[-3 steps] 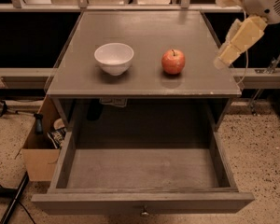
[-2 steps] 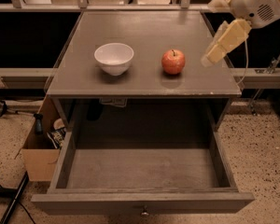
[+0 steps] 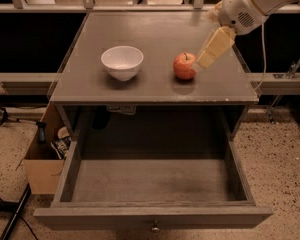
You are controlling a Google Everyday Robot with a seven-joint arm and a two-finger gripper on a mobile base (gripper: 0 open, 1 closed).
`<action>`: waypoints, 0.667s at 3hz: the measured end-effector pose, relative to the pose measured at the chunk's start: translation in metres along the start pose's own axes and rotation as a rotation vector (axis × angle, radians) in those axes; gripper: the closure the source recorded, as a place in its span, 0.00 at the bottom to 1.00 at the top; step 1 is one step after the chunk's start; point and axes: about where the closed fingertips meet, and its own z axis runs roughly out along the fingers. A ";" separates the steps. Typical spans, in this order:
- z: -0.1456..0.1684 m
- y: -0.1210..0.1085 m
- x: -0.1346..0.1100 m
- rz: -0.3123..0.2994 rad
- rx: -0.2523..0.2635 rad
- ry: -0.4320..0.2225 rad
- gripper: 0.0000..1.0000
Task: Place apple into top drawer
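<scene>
Hovering just right of the small round red apple (image 3: 184,66), my cream gripper (image 3: 199,65), wide open, needs centring around it.

apple (image 3: 184,66): shining a little, smooth skin
my gripper (image 3: 199,65): looking like smooth tan plastic, hanging just beside the apple
top drawer (image 3: 155,216): looking like dull wood
bowl (image 3: 122,61): shining white and smooth

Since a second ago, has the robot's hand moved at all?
Yes. The hand has swung left toward the apple, which sits unmoved to the right of the white bowl.
</scene>
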 end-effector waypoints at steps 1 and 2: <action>0.026 -0.017 0.007 0.064 -0.020 0.014 0.00; 0.050 -0.027 0.018 0.125 -0.045 0.001 0.00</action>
